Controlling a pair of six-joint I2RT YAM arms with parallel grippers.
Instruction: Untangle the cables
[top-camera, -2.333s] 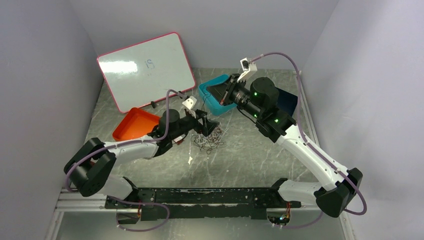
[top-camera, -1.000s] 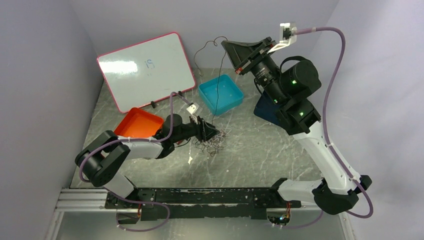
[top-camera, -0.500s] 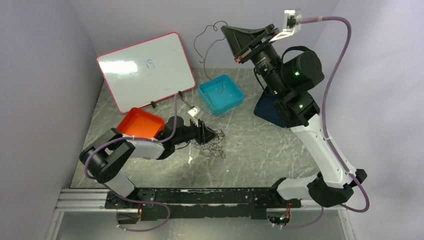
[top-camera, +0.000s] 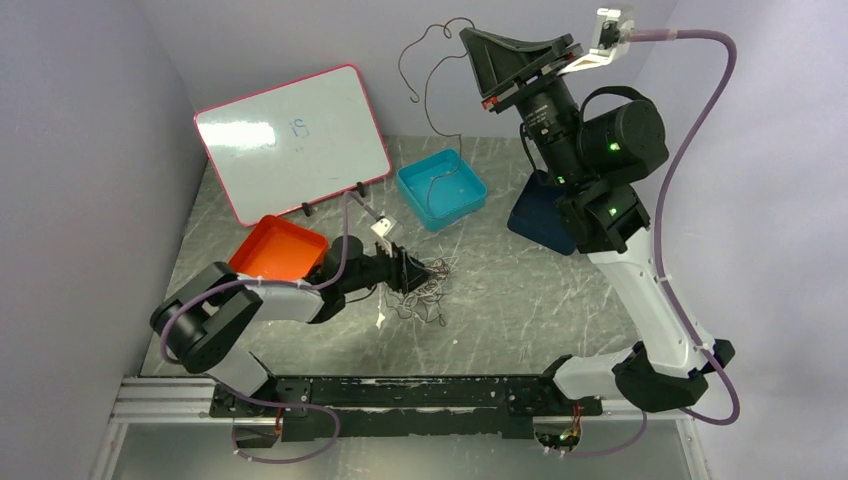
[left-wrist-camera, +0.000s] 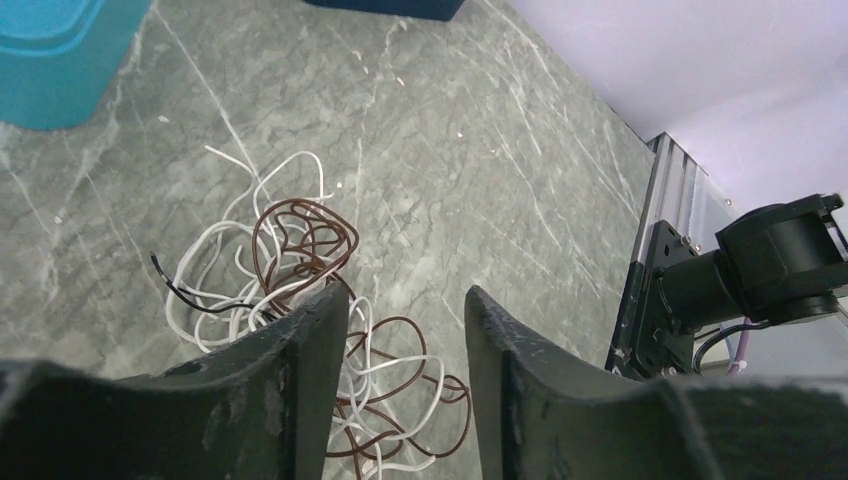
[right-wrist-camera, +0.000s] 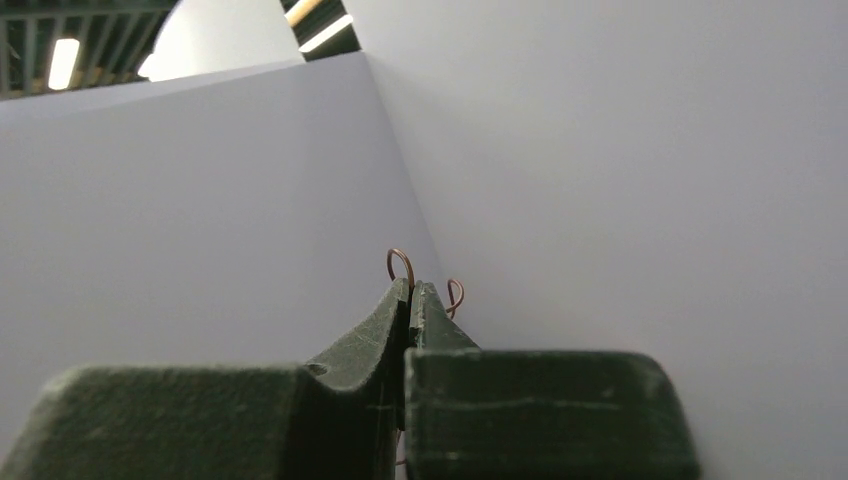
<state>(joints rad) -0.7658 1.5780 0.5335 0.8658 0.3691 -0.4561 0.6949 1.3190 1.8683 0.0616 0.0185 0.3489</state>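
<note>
A loose tangle of white, brown and black cables (top-camera: 425, 290) lies on the grey table in front of my left arm. My left gripper (top-camera: 424, 272) is open, low over it. In the left wrist view the tangle (left-wrist-camera: 290, 250) lies under and just beyond the spread gripper (left-wrist-camera: 405, 305), with nothing between the fingers. My right gripper (top-camera: 472, 40) is raised high near the back wall, shut on a thin brown cable (top-camera: 428, 100) that hangs down toward the teal tray (top-camera: 458, 214). In the right wrist view the closed gripper (right-wrist-camera: 410, 290) pinches that brown cable (right-wrist-camera: 400, 258).
A whiteboard (top-camera: 290, 135) leans at the back left. An orange tray (top-camera: 280, 248) sits beside my left arm. A dark blue tray (top-camera: 535, 215) is partly hidden behind my right arm. The teal tray (left-wrist-camera: 50, 60) also shows in the left wrist view.
My right gripper has risen from the teal tray to high up near the back wall, lifting the brown cable. My left gripper stays low at the tangle.
</note>
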